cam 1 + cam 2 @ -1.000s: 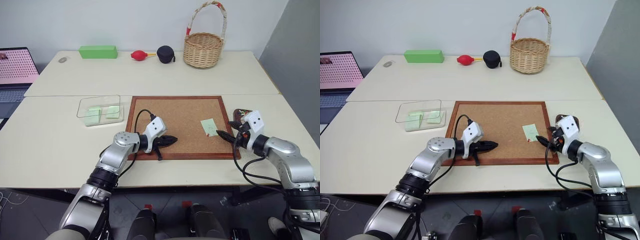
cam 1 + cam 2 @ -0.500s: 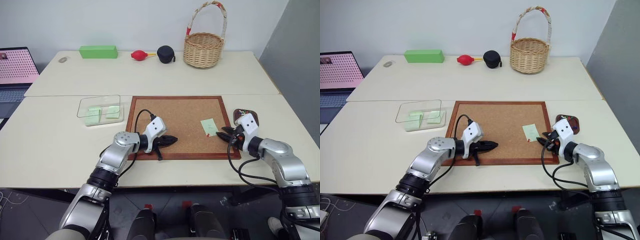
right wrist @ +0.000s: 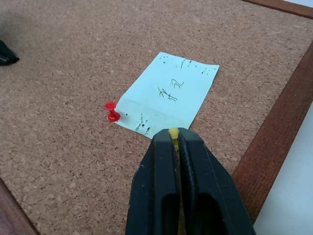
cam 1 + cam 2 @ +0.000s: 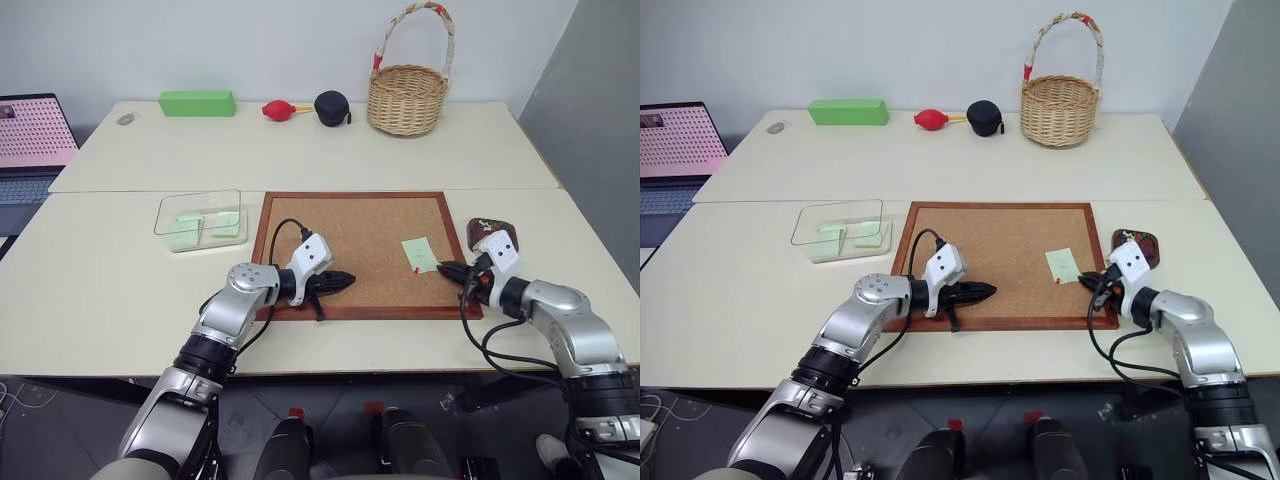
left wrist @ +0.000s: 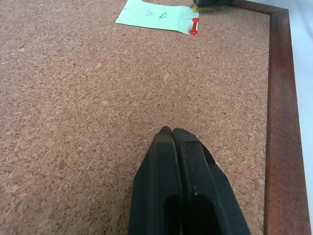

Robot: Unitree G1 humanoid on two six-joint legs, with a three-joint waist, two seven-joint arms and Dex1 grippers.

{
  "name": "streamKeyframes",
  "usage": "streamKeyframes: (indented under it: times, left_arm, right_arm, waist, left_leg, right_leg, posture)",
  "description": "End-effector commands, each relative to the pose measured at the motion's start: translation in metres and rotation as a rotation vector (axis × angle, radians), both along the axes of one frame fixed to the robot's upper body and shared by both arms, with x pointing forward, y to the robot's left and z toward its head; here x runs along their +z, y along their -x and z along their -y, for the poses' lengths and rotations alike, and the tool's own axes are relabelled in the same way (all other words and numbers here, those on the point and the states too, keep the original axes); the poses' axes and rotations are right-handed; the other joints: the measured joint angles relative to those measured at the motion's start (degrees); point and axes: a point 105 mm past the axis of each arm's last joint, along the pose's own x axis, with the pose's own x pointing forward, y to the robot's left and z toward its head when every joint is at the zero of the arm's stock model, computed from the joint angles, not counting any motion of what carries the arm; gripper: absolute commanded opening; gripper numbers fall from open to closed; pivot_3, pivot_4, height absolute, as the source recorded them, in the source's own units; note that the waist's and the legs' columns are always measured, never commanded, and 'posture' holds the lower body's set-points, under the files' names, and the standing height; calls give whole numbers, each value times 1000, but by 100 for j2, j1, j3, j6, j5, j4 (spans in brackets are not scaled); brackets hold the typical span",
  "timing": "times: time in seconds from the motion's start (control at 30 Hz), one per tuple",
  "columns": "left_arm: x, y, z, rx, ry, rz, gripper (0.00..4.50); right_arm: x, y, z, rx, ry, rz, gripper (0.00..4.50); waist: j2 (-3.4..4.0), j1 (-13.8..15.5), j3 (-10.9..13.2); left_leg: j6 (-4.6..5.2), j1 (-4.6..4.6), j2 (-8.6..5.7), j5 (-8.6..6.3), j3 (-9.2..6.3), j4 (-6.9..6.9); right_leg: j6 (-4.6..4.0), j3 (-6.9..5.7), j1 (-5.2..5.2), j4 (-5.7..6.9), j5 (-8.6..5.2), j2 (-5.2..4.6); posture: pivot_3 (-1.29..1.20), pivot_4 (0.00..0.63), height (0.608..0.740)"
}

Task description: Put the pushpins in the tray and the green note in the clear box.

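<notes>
The green note (image 3: 168, 93) lies flat on the cork board (image 4: 350, 230), near its right side, with handwriting on it. A red pushpin (image 3: 112, 112) stands at one corner of the note. My right gripper (image 3: 173, 134) is shut on a yellow pushpin (image 3: 173, 135) at the note's neighbouring corner. The small dark tray (image 4: 1150, 240) sits on the table just right of the board, behind my right hand. At the board's lower left, my left gripper (image 5: 172, 132) rests shut and empty on the cork. The clear box (image 4: 200, 220), left of the board, holds pale green slips.
Along the back of the table stand a wicker basket (image 4: 405, 95), a black pouch (image 4: 331, 108), a red bulb (image 4: 277, 109) and a bright green block (image 4: 196, 103). A laptop (image 4: 30, 140) sits at the far left. The board's wooden frame (image 4: 370, 312) is raised.
My right gripper's jaws have closed, from wide apart to shut on the yellow pushpin by the note's corner. The left arm has kept still.
</notes>
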Motion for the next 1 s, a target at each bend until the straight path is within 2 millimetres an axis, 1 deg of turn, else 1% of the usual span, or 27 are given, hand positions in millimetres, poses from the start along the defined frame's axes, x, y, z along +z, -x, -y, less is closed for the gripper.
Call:
streamKeyframes:
  times: [0.03,0.1,0.17,0.3,0.5,0.57,0.67,0.8,0.93,1.0]
  left_arm:
    - [-23,1,-13,51,-87,-62,0]
    - [-23,1,-13,52,-86,-62,0]
    - [-23,1,-13,53,-86,-62,0]
    - [-23,1,-14,52,-90,-63,0]
    - [-23,0,-15,51,-94,-63,0]
    - [-23,0,-15,52,-93,-62,0]
    - [-23,1,-14,51,-90,-62,0]
    - [-25,3,-13,43,-90,-65,0]
    - [-24,3,-13,45,-88,-64,0]
    - [-24,3,-13,45,-87,-63,0]
  right_arm:
    - [45,-2,-3,9,-116,135,67]
    - [54,-4,2,-26,-177,152,67]
    - [58,-5,7,-44,-203,152,67]
    - [58,-7,20,-96,-200,150,67]
    - [53,-5,18,-83,-180,136,67]
    - [52,-6,21,-96,-172,137,67]
    - [50,-10,32,-152,-138,156,67]
    - [43,-17,50,-242,-61,163,67]
    - [37,-23,64,-298,12,165,67]
    - [36,-27,71,-330,36,177,67]
  waist:
    - [0,-5,0]
    - [0,-5,0]
    - [0,-4,0]
    - [0,0,0]
    - [0,-2,0]
    - [0,-2,0]
    - [0,-2,0]
    - [0,-2,0]
    - [0,-3,0]
    - [0,-5,0]
  left_leg:
    - [0,0,0,0,0,0]
    - [0,1,1,0,0,0]
    - [0,0,1,0,0,1]
    - [1,0,1,-1,-1,0]
    - [2,0,1,-1,1,0]
    - [2,0,1,-1,1,0]
    - [2,0,1,-1,1,0]
    - [2,0,1,-1,2,0]
    - [3,1,1,-2,3,0]
    - [3,1,1,-2,5,0]
  right_leg:
    - [0,1,0,0,0,0]
    - [0,0,0,0,0,0]
    - [0,0,0,0,0,0]
    - [-1,-1,0,-1,0,0]
    - [-12,0,0,-1,-7,1]
    - [-12,0,0,-1,-7,1]
    - [-12,0,0,-1,-7,0]
    - [-13,1,0,-1,-7,0]
    - [-11,1,0,-1,-7,1]
    - [-12,2,0,-1,-7,1]
  posture:
    - [0,150,740]
    - [0,150,740]
    - [0,150,740]
    - [0,150,740]
    - [0,150,740]
    - [0,150,740]
    - [0,150,740]
    - [0,150,740]
    - [0,150,740]
    - [0,150,740]
